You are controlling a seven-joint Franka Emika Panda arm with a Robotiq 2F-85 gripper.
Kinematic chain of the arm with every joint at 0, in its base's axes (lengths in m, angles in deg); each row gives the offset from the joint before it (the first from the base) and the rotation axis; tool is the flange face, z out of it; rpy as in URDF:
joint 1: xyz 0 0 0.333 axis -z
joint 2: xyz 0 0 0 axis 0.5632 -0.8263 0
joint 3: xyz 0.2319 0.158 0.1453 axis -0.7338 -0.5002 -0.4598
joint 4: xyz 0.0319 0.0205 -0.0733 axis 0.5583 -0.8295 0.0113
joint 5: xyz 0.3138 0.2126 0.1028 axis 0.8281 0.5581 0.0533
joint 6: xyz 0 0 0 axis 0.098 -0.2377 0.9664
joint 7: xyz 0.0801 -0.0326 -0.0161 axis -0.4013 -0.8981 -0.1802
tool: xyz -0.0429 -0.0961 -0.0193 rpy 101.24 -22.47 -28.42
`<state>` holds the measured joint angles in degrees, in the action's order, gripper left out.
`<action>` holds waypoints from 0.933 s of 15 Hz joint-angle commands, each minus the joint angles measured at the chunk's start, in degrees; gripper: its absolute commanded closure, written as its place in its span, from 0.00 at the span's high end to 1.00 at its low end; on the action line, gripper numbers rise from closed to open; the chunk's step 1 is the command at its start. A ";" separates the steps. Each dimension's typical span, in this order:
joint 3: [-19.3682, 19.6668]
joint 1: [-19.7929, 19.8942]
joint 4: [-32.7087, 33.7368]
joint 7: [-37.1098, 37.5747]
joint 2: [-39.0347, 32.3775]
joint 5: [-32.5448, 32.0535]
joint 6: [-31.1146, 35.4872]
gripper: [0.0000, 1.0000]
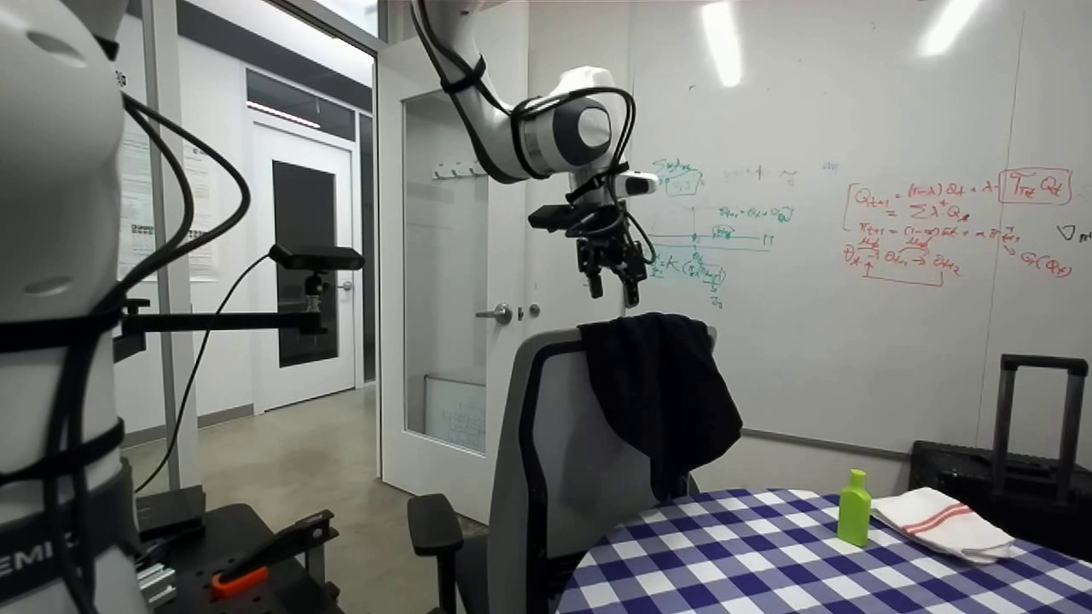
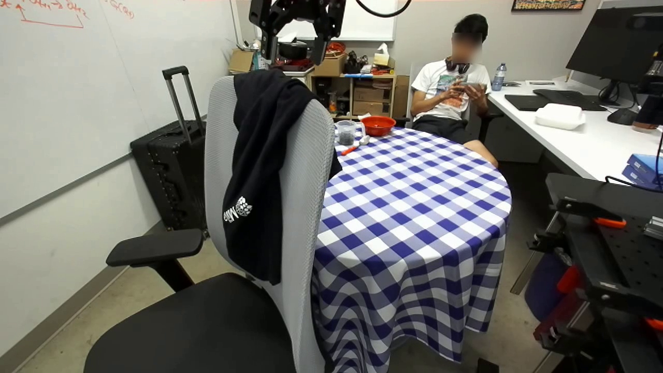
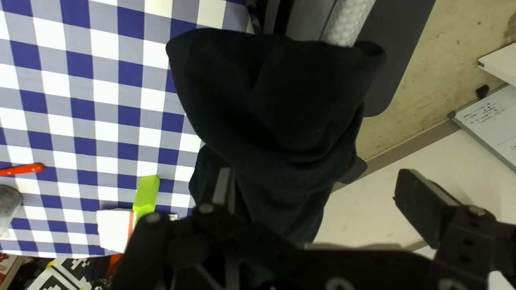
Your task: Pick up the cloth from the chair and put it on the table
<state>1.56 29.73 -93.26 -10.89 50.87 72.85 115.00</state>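
Exterior view | tool [image 1: 614, 300] spread and empty above cloth [image 1: 661, 392], draped over chair [image 1: 580, 452] | counter [image 1: 682, 554] at near right | risk: pinching one shallow fold may let cloth slip; pinching chair too could drag it; trailing cloth could topple bottle [image 1: 853, 513]

In an exterior view, a large whiteboard [image 1: 819, 358] is filling the upper right of the frame, carrying red and green handwriting [image 1: 947, 228] and catching two bright streaks of light [image 1: 723, 43] near the top. A white door [image 1: 509, 256] with a tall glass pane [image 1: 444, 281] is standing left of centre; a second door [image 1: 343, 226] is showing farther left above a smooth pale floor [image 1: 290, 448]. In an exterior view, cluttered shelving [image 2: 351, 96] is lining the upper centre, a framed picture [image 2: 548, 4] is hanging at the top right, and a white desk [image 2: 595, 142] is running down the right side, supporting a black monitor [image 2: 616, 44].
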 commanded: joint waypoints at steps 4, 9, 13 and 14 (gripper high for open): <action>1.90 -1.24 2.33 4.29 -5.14 -4.65 3.06 0.86; 2.70 -1.65 2.84 4.16 -5.78 -4.79 3.69 0.44; 2.82 -2.02 2.78 4.13 -5.27 -4.95 4.12 0.13; 2.74 -2.10 2.84 4.03 -5.04 -4.79 4.15 0.06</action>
<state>3.39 28.48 -91.26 -8.42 45.96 69.59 118.10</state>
